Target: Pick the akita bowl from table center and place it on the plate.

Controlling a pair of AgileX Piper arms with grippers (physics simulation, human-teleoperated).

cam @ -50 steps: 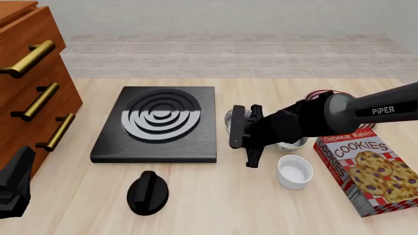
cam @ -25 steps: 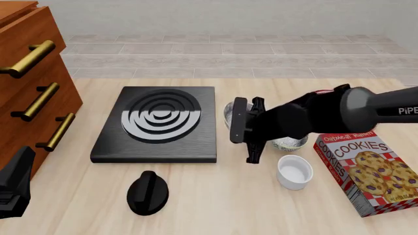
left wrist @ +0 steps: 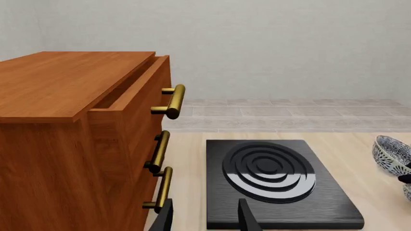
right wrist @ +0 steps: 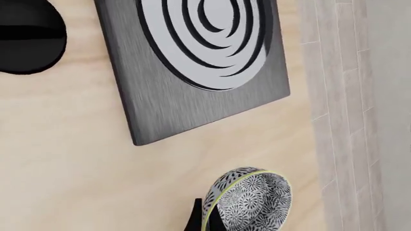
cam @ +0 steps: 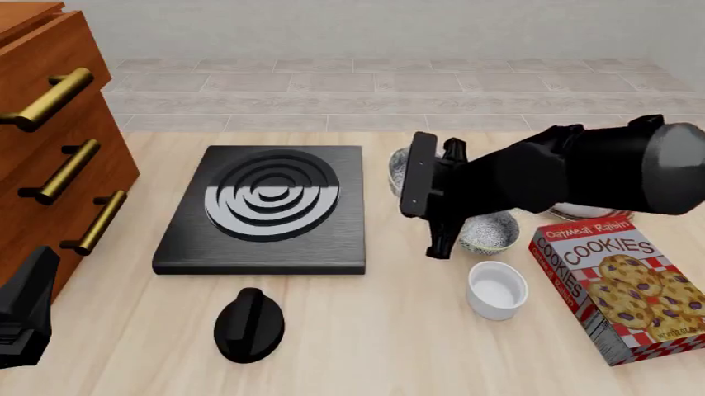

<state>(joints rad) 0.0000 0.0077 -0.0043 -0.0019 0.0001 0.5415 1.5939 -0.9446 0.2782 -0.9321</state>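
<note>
The akita bowl (cam: pixel 398 167), dark patterned outside and speckled inside, hangs tilted just above the table beside the black burner. My right gripper (cam: pixel 414 186) is shut on its rim. In the right wrist view the bowl (right wrist: pixel 249 202) stands on edge with one finger (right wrist: pixel 194 220) against its rim. The look-alike bowl (cam: pixel 488 233) rests on the table under my right arm. Of the plate only a white sliver (cam: pixel 580 211) shows below the arm. My left gripper (cam: pixel 22 318) idles open at the near left, its fingers (left wrist: pixel 165 219) apart and holding nothing.
A black burner slab (cam: pixel 264 206) with its knob (cam: pixel 248 324) lies left of centre. The wooden drawer cabinet (cam: pixel 55 157) fills the left side. A white ramekin (cam: pixel 496 289) and a cookies box (cam: pixel 628 289) sit at the near right.
My right arm has risen and swung right and away, carrying the akita bowl up from the table. The second bowl now shows more fully. The left arm has not moved.
</note>
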